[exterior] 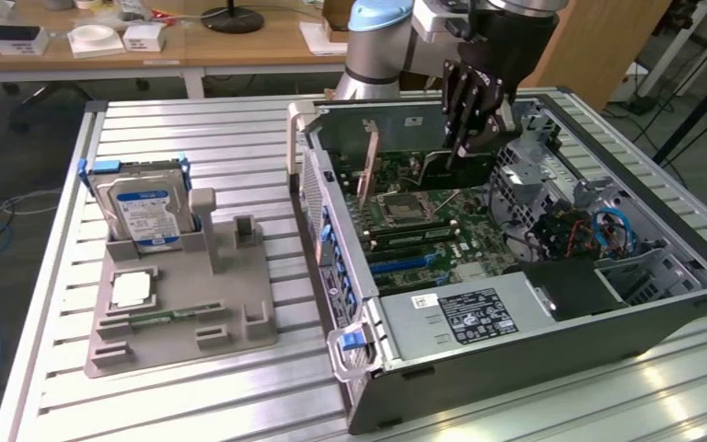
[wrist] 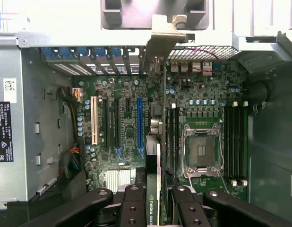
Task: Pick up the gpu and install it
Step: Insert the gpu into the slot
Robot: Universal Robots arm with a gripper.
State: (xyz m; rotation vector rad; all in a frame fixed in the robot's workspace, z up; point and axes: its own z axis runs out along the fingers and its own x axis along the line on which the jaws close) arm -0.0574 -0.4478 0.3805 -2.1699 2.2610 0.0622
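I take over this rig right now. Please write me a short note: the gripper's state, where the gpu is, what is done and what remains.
Gripper: shut on the gpu, which stands on edge between the fingers.
Gpu: inside the open computer case, over the motherboard, with its silver bracket at the case's rear wall.
Done: the pick-up.
Left: the install. The pictures do not show the card seated in a slot.
Other: the hard drive stands in the grey holder on the exterior view's left.
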